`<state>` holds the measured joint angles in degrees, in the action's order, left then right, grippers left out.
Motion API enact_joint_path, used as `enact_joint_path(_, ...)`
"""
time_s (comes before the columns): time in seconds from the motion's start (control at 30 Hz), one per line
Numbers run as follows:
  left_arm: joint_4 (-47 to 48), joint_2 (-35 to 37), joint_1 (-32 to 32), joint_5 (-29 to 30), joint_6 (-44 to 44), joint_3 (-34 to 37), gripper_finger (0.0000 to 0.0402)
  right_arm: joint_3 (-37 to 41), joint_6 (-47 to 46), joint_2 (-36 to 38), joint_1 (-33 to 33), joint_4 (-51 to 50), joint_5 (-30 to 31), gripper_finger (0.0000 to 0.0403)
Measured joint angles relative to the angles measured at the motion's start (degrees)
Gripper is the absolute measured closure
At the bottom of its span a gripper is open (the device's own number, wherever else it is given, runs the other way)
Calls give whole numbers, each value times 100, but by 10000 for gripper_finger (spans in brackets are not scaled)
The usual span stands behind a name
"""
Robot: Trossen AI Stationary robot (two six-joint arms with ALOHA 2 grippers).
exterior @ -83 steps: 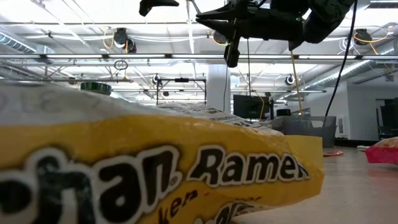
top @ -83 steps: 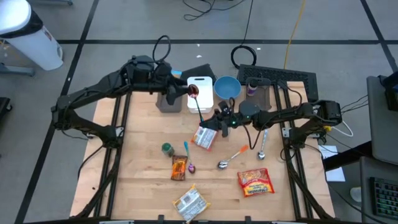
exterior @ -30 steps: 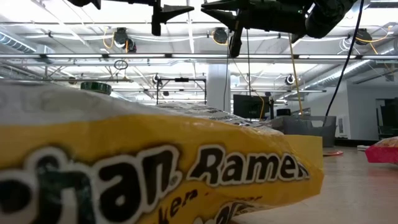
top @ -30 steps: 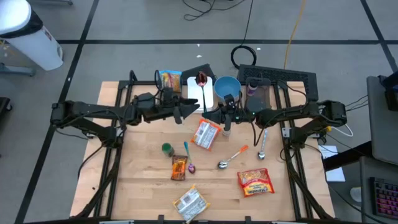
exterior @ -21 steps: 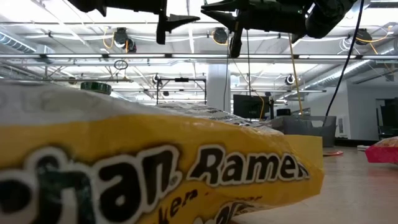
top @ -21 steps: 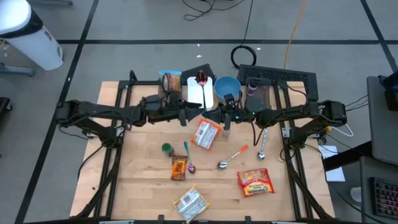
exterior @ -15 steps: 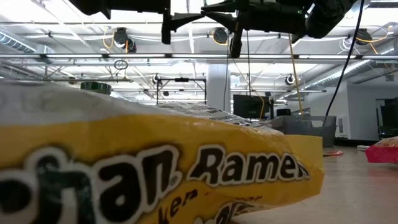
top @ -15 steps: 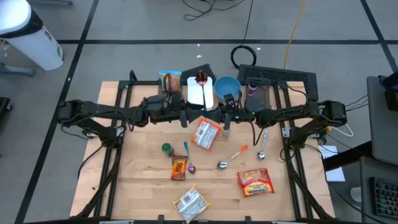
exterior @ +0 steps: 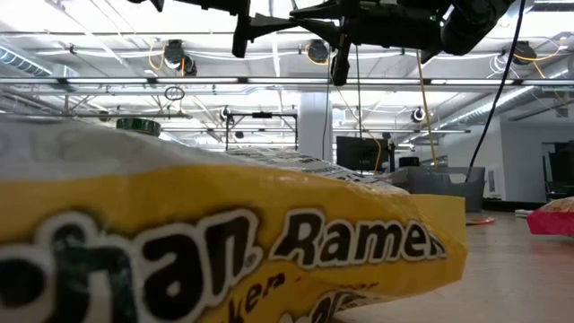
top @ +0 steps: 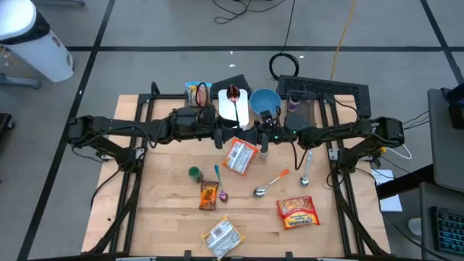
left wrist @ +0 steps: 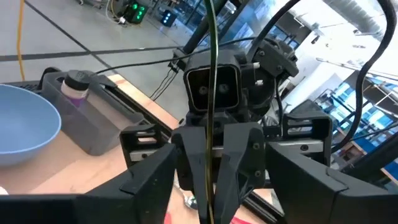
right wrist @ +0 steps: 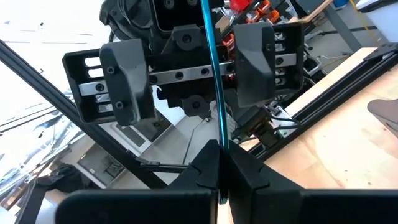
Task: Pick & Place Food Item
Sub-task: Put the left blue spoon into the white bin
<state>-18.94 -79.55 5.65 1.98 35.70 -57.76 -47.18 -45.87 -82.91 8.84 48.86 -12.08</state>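
Note:
My right gripper (top: pixel 262 142) hangs above the table's middle, shut on a thin blue rod (right wrist: pixel 213 68), the handle of a red spoon. My left gripper (top: pixel 221 135) faces it from the left, open and empty, its fingers (left wrist: pixel 146 180) standing wide on either side of the rod. An orange-and-white noodle packet (top: pixel 241 156) lies flat just below both grippers. The red spoon (top: pixel 233 93) is held up clear of the white board (top: pixel 239 112). A red packet (top: pixel 297 212), a brown snack pack (top: pixel 209 194) and a yellow ramen packet (top: pixel 221 237) lie nearer the front. My right gripper pinches the thin blue rod (right wrist: pixel 217 140) between its two shut fingers (right wrist: pixel 239 171). The rod runs on past the fingertips toward my left gripper and is clear of the table. In the left wrist view it shows as a dark thin line (left wrist: pixel 211 74).
A blue bowl (top: pixel 264 100) and a grey bin (top: pixel 301 101) stand at the far edge beside the board. A green can (top: pixel 194 173), a teal spoon (top: pixel 217 172), an orange spoon (top: pixel 272 180) and a metal spoon (top: pixel 306 172) lie mid-table. The ramen packet (exterior: pixel 224 242) fills the low view.
My left gripper has gone a little toward the table's right edge, closer to my right gripper, staying open. My right gripper has kept still with the rod.

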Motion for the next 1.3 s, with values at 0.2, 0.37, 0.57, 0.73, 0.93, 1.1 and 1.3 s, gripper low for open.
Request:
enact_joint_path(0.2, 85, 0, 0, 2, 37, -9, 220, 0, 5, 0, 0, 4, 0, 401)
enact_joint_path(0.37, 94, 0, 0, 2, 35, -9, 267, 0, 5, 0, 0, 11, 0, 401)
enact_joint_path(0.57, 242, 0, 0, -6, 44, -9, 299, 0, 2, 0, 0, 11, 0, 401)
enact_joint_path(0.73, 272, 0, 0, -26, 46, -9, 318, 0, -55, 0, -10, 12, -17, 401)
enact_joint_path(0.93, 280, 0, -2, -44, -5, -9, 357, 0, -42, -1, -74, 9, -16, 401)
enact_joint_path(1.1, 241, 0, -4, -92, -55, -9, 392, 4, -30, -2, -73, 12, -25, 401)
enact_joint_path(1.3, 247, 2, -1, -84, -68, -9, 387, 4, -30, -2, -74, 4, -20, 401)
